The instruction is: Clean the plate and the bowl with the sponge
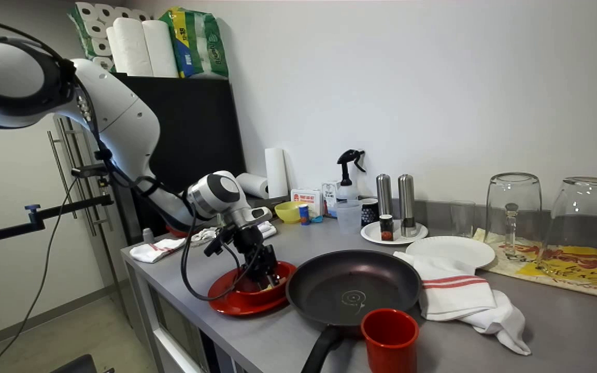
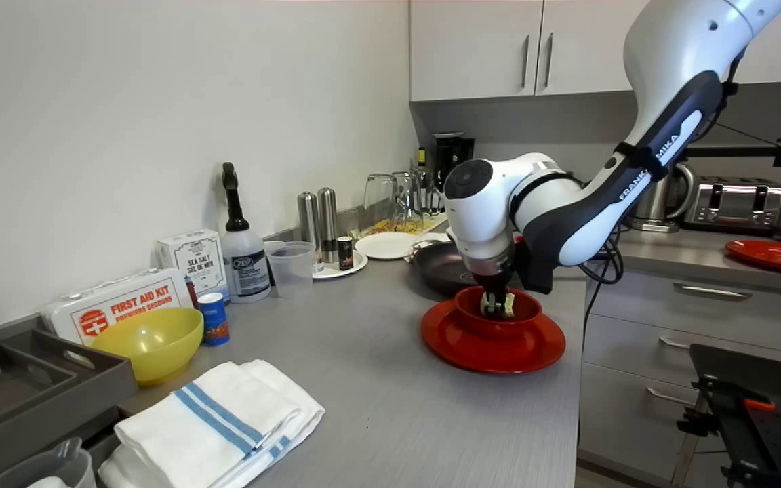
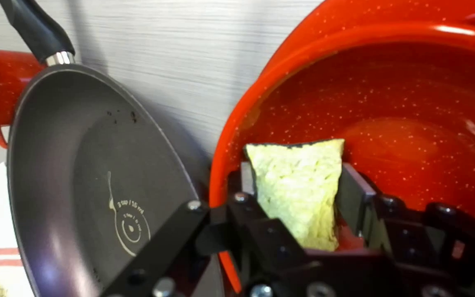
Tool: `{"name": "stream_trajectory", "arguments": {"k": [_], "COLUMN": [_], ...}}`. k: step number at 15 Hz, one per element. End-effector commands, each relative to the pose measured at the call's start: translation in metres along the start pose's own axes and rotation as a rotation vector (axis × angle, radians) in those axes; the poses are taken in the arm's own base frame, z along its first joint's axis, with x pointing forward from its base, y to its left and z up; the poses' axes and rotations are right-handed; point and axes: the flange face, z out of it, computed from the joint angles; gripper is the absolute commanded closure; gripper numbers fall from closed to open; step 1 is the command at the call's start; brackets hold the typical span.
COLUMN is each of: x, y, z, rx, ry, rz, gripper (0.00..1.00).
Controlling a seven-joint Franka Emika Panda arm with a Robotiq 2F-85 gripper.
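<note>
One sponge (image 3: 297, 181) | wrist: pincer (image 3: 300, 187) grips it | both exteriors: mostly hidden, seemingly

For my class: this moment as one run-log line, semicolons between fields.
gripper: shut on sponge; sponge: inside red bowl; red bowl: on red plate; scrubbing contact: unclear; frying pan: beside red plate

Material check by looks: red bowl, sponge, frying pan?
Red bowl: probably enamelled metal, maybe melamine; glossy, with sharp highlights and pale speckles.
Sponge: likely foam, matte; its face is pitted.
Frying pan: probably metal under a dark nonstick coating, satin; smooth surface, soft sheen.
</note>
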Motion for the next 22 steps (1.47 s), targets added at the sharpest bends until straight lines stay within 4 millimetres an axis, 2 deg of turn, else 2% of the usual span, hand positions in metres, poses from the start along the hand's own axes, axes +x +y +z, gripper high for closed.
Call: {"name": "stream_trajectory", "arguments": {"k": [1,5,11,16,22], "x": [0.005,0.014,0.02,0.014,0.0], "y": [0.006,0.007,0.008,0.007,-0.01], "z": [-0.009,-0.021,-0.028,-0.025,-0.014], "rx": [-0.058,-0.021,0.128,0.35,0.63], "ry": [0.049,0.221,0.35,0.382,0.282], "rz": [0.025,0.124,0.265,0.359,0.454], "gripper": [0.75,0.75,0.75,0.75,0.75]}}
